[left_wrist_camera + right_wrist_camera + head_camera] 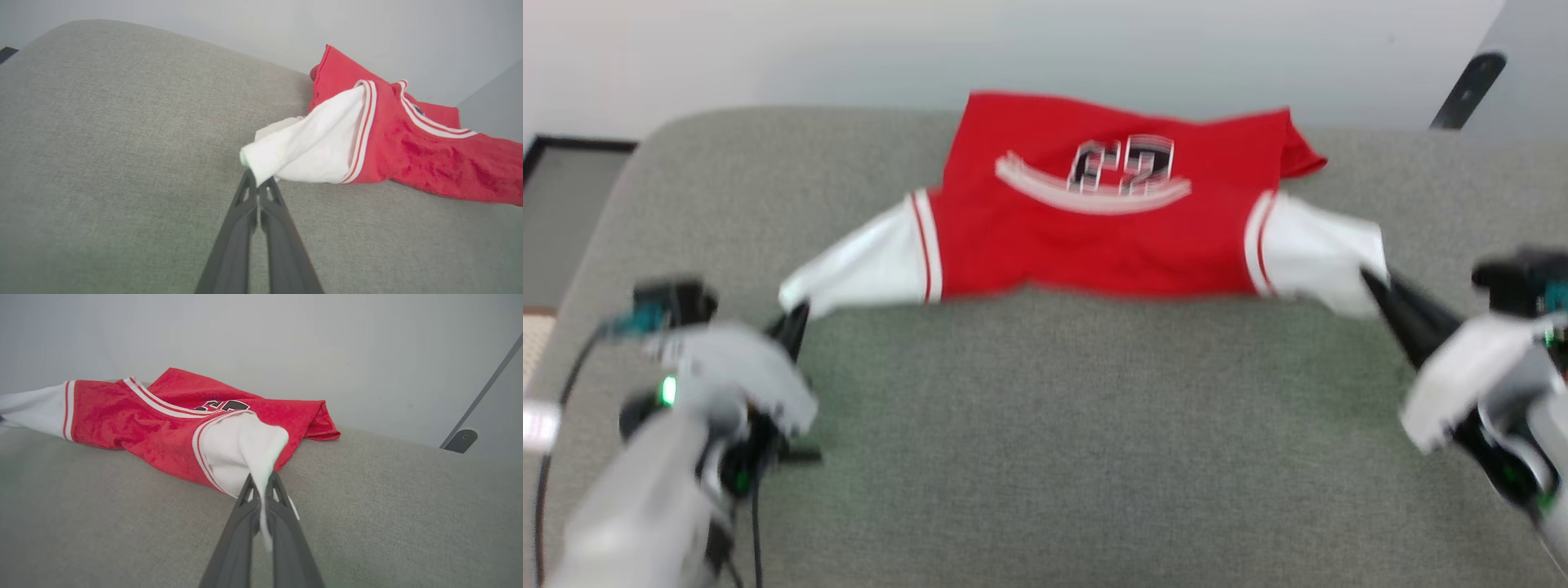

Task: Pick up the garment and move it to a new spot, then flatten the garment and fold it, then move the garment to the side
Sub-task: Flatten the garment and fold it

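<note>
- Both pincers are clamped tight on the garment (1094, 237). The left pincer (796, 314) nips the tip of the left white sleeve (858, 265), and the right pincer (1368, 278) nips the tip of the right white sleeve (1319, 253) (both wrist views show cloth pinched between the fingertips).
- The garment sits on the far part of the grey cushion (1045, 425), close to the wall (768, 49). Its printed side is up, its shoulder edge faces the robot, and it is pulled sideways between the two grips.
- The sleeve tips look raised slightly off the cushion. The head view is blurred, so how much of the body is lifted is hard to tell.
- Progress, my read: early. This is either the carry to a new spot or the spreading-out; I can't tell which.
- Flattening isn't done: the far right hem corner is curled over and the red body is rumpled.
- Left to do: fold, then move aside.
</note>
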Controlling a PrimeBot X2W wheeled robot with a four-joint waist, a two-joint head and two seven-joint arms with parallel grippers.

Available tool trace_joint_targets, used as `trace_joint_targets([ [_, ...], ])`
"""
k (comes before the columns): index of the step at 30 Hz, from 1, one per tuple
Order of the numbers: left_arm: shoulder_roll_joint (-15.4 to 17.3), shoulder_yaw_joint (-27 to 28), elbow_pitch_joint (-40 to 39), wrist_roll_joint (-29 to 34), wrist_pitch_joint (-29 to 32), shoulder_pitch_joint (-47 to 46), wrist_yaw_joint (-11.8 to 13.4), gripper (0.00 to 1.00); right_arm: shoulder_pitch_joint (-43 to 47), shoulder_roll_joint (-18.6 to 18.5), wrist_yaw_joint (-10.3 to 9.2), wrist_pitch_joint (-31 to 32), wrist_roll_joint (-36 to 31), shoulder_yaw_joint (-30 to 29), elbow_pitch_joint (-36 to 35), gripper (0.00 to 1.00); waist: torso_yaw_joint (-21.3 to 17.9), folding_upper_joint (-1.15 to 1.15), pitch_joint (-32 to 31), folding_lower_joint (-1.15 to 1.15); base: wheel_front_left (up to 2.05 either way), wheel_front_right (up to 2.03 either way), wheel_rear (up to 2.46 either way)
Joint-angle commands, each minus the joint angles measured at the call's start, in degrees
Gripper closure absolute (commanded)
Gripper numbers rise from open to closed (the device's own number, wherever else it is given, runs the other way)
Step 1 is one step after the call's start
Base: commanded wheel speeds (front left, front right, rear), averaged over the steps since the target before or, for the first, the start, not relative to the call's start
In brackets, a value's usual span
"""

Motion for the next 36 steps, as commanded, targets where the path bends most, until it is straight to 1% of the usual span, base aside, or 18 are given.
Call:
trace_joint_targets([
  [1,0.77,0.75,-2.15,-1.26,-0.6,3.7,1.33,1.0,2.67,-1.5,-0.09,1.02,0.87,-0.05,-1.44,1.0,0.3,0.0,-2.95,0.0,0.0,0.0,0.0],
  [3,2.44,1.14,-6.79,-1.68,-1.45,8.92,3.51,1.0,6.01,-3.53,-0.09,2.21,2.79,-1.61,-3.62,1.0,0.5,0.0,-3.34,0.0,0.0,0.0,0.0],
  [7,4.45,1.84,-17.03,-3.26,-2.69,19.41,8.02,1.0,12.14,-6.93,-0.09,5.46,4.15,-2.96,-7.31,1.0,1.1,0.0,-3.92,0.0,0.0,0.0,0.0],
  [12,5.95,0.78,-28.06,-4.22,-2.68,30.17,12.96,1.0,18.69,-10.67,-0.09,10.54,5.95,-3.91,-13.21,1.0,2.14,0.0,-4.18,0.0,0.0,0.0,0.0],
  [14,6.79,0.94,-30.98,-4.04,-3.25,32.96,14.92,1.0,21.3,-12.33,-0.09,12.86,5.84,-3.56,-15.59,1.0,2.44,0.0,-4.15,0.0,0.0,0.0,0.0],
  [17,7.32,1.12,-34.46,-4.69,-3.83,36.9,17.16,1.0,24.23,-14.38,-0.09,15.03,4.97,-3.7,-18.44,1.0,2.61,0.0,-3.77,0.0,0.0,0.0,0.0],
  [20,8.12,1.28,-36.2,-4.77,-4.16,39.54,19.39,1.0,26.68,-15.58,-0.09,14.86,1.94,-4.94,-18.99,1.0,2.67,0.0,-3.29,0.0,0.0,0.0,0.0],
  [21,8.12,1.28,-36.2,-4.77,-4.16,39.54,19.39,1.0,26.68,-15.58,-0.09,14.86,1.94,-4.94,-18.99,1.0,2.67,0.0,-3.29,0.0,0.0,0.0,0.0],
  [23,8.05,0.9,-36.5,-4.95,-3.68,40.64,20.25,1.0,28.01,-15.86,-0.09,15.29,-0.69,-5.74,-18.24,1.0,2.63,0.0,-3.09,0.0,0.0,0.0,0.0],
  [30,7.74,0.43,-35.65,-4.14,-3.04,39.25,21.19,1.0,29.0,-12.39,-0.09,16.89,-4.89,-9.53,-16.58,1.0,2.18,0.0,-2.4,0.0,0.0,0.0,0.0],
  [32,7.46,0.54,-35.39,-4.13,-3.19,38.6,21.17,1.0,29.13,-11.29,-0.09,17.91,-4.33,-9.77,-17.08,1.0,1.97,0.0,-2.18,0.0,0.0,0.0,0.0],
  [36,7.38,0.76,-35.32,-4.07,-3.29,37.65,20.8,1.0,30.15,-11.01,-0.09,22.3,-2.36,-9.22,-18.78,1.0,1.58,0.0,-1.44,0.0,0.0,0.0,0.0],
])
